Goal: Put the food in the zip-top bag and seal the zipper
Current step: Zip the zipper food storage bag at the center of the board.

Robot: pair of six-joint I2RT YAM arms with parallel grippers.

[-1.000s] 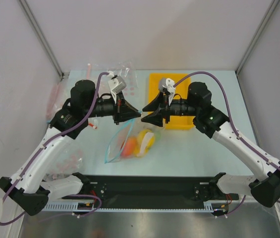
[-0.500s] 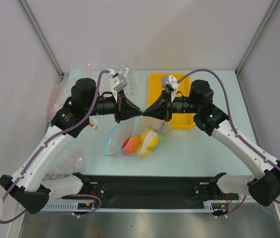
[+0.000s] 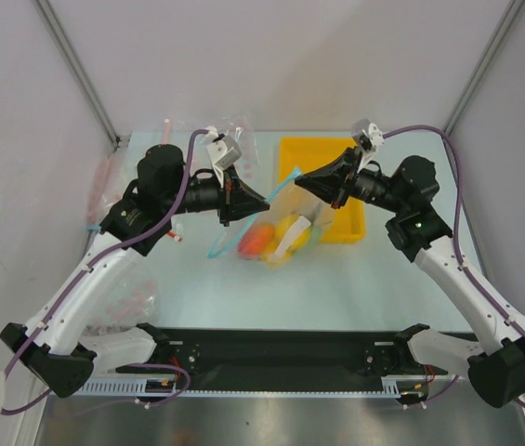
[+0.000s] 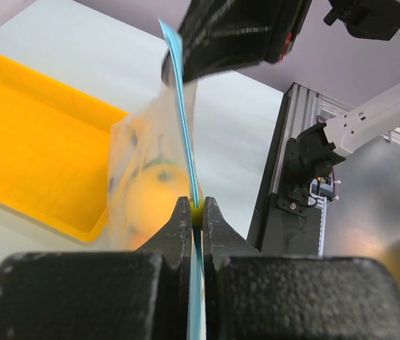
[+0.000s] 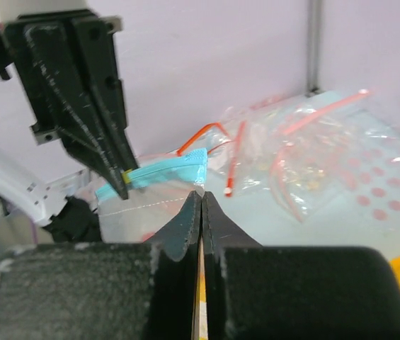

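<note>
Since half a second ago the right claw point(image 3: 301, 180) has drawn back from the left claw point(image 3: 262, 205), up and toward the yellow tray point(image 3: 313, 149). The two tips no longer meet, and the zip-top bag point(image 3: 285, 223) now hangs stretched between them, raised off the worktop point(image 3: 383, 279).

Both claws are shut on the zipper point(image 4: 178, 92), apart from each other. In the left wrist view the left claw point(image 4: 192, 212) pinches the teal strip at its near end, and the strip runs taut up to the right claw. In the right wrist view the right claw point(image 5: 200, 198) is closed on the strip's other end.

The food point(image 3: 276, 237) sits low in the bag: a reddish fruit beside a yellow one. I cannot tell whether every piece is inside.

The bag looks thin, soft and slippery, and the toy pieces look light, though they sag the film. The stiffer strip seems the only sound place to hold it. Sealing probably calls for sliding one pinch along the taut strip. Too loose a grip could let it slip free.

Other clear bags with pink strips point(image 5: 313, 156) lie behind.
</note>
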